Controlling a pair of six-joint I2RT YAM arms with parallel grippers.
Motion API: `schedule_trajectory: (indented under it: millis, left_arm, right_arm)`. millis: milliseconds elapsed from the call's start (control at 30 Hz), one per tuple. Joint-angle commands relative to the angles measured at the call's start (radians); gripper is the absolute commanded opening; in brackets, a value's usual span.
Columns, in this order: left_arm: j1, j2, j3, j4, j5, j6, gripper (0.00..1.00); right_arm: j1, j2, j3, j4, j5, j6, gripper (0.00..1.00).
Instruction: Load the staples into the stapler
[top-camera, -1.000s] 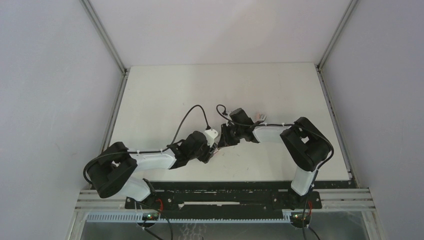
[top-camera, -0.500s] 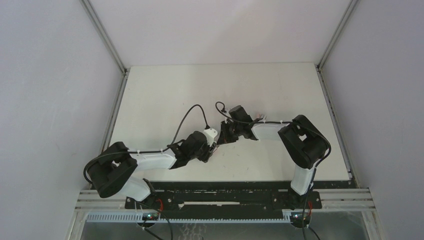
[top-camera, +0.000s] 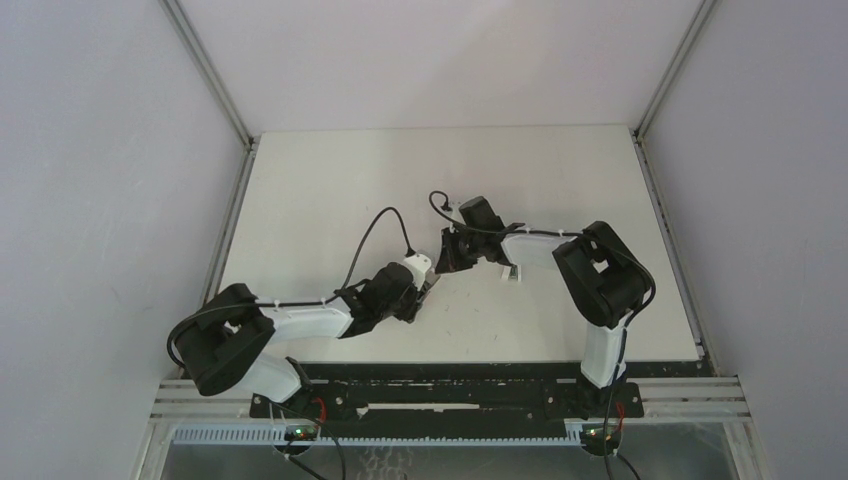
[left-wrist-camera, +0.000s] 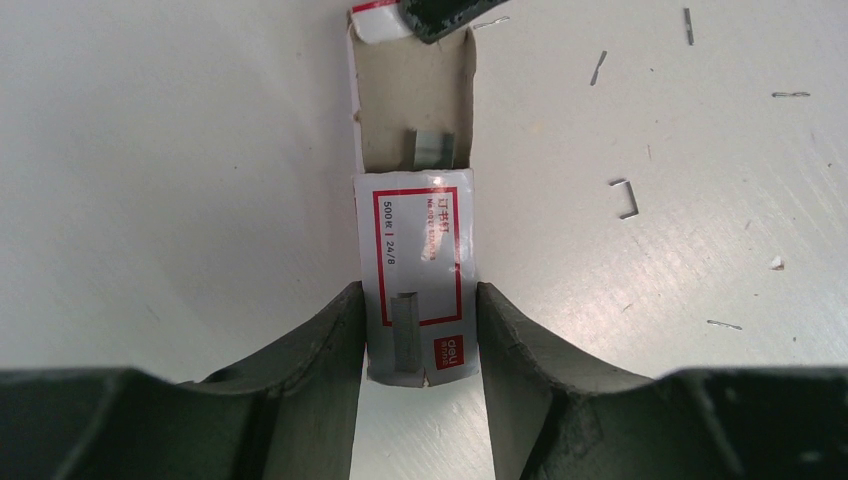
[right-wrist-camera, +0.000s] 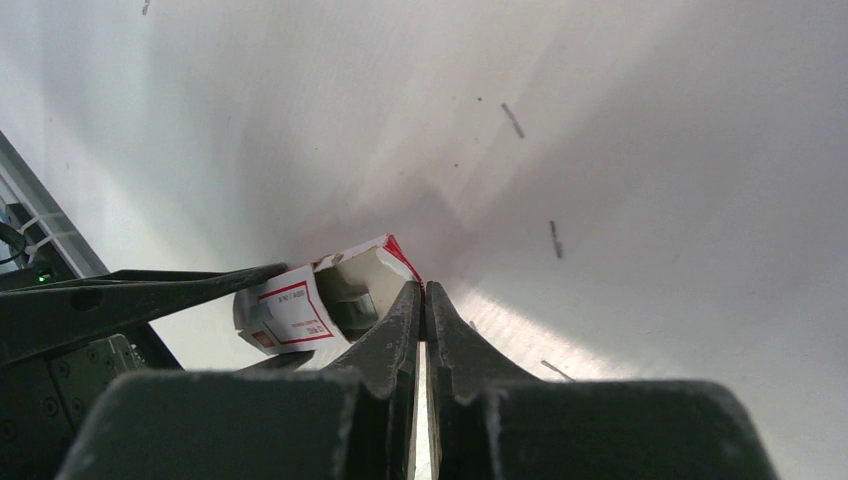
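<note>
The staple box (left-wrist-camera: 415, 265) is a white sleeve with red print, lying on the table. My left gripper (left-wrist-camera: 418, 300) is shut on the sleeve's sides. The brown inner tray (left-wrist-camera: 415, 95) is slid partly out, with a short strip of staples (left-wrist-camera: 432, 148) in it. My right gripper (right-wrist-camera: 420, 290) is shut on the tray's red-edged end flap; one of its fingertips (left-wrist-camera: 430, 15) shows in the left wrist view. In the top view both grippers, left (top-camera: 426, 290) and right (top-camera: 446, 262), meet at mid-table. I cannot make out a stapler for certain.
Loose single staples (left-wrist-camera: 626, 198) lie scattered on the white table to the right of the box, and more staples (right-wrist-camera: 555, 240) show in the right wrist view. A small pale object (top-camera: 512, 272) lies just near of my right forearm. Metal rails (top-camera: 230, 240) border the table.
My right gripper has moved away from the left one, toward the far side, drawing the tray out. The right forearm swung farther back, uncovering the small pale object.
</note>
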Motion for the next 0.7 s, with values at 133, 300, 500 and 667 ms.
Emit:
schedule_trajectory:
  millis: [133, 300, 500, 667]
  left_arm:
    - [-0.003, -0.02, -0.004, -0.061, -0.041, -0.04, 0.47]
    - [-0.003, -0.031, -0.015, -0.076, -0.064, -0.069, 0.47]
    - [-0.003, -0.074, -0.045, -0.091, -0.094, -0.121, 0.47]
    - [-0.002, -0.121, -0.082, -0.1, -0.128, -0.173, 0.47]
  right_arm:
    - [-0.042, 0.013, 0.063, -0.013, 0.046, -0.033, 0.0]
    - [-0.077, 0.012, 0.071, -0.025, 0.061, -0.03, 0.0]
    - [-0.121, 0.012, 0.082, -0.032, 0.083, -0.025, 0.0]
    - [-0.141, 0.02, 0.105, -0.044, 0.087, -0.031, 0.0]
